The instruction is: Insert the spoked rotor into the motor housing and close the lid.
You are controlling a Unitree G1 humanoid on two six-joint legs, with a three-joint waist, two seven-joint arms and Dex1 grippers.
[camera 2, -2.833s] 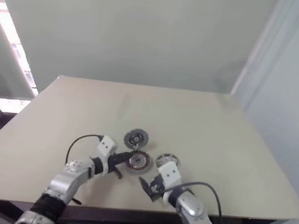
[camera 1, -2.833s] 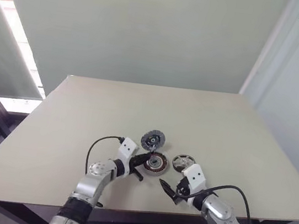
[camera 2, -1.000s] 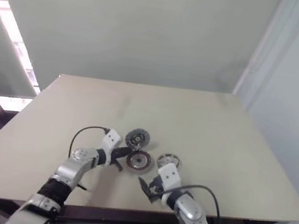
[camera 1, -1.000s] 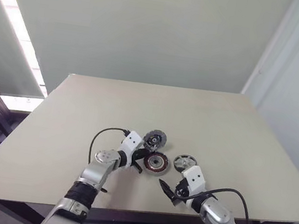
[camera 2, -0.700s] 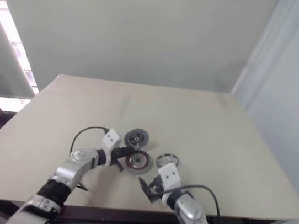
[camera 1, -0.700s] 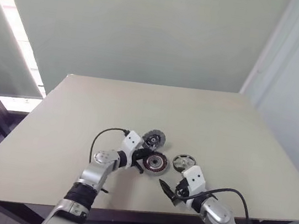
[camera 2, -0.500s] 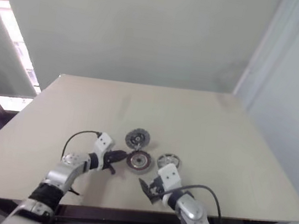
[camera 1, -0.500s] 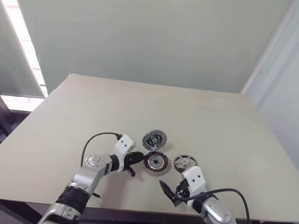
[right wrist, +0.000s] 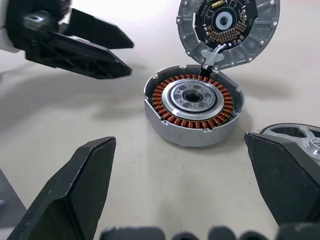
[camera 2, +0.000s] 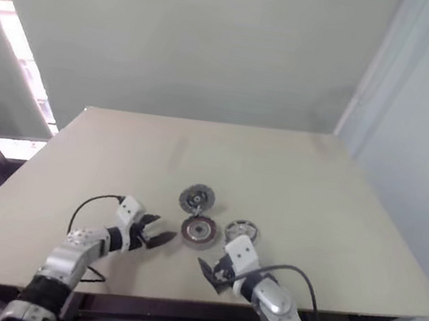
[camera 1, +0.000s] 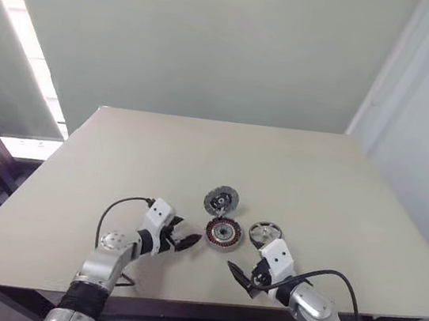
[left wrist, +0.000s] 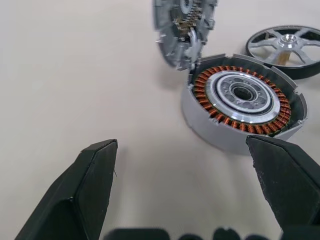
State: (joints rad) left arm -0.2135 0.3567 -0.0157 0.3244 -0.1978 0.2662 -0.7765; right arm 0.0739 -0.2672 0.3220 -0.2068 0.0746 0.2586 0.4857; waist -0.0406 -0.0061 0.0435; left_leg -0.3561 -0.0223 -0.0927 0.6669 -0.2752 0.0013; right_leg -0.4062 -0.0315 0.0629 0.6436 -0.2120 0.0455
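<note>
1. You have the motor housing [right wrist: 194,107] open at the centre of the right wrist view; its copper windings ring a bare silver centre, so no rotor is seated in it yet.
2. The lid [right wrist: 228,31] stands tilted up at the housing's far edge, in the upper right of that frame, and seems joined to it by a small hinge piece. Closing it is left to do.
3. The spoked rotor [camera 1: 265,232] lies flat on the table [camera 1: 118,163], just right of the housing in the left eye view, held by nothing.
4. Your left gripper [camera 1: 185,241] sits just left of the housing with its fingers spread wide and empty, apart from the rim.
5. Your right gripper [camera 1: 238,279] waits lower centre of that frame, also wide and empty, near the rotor.
6. By my reading, both steps remain: pick up the rotor and seat it, then fold the lid down.
</note>
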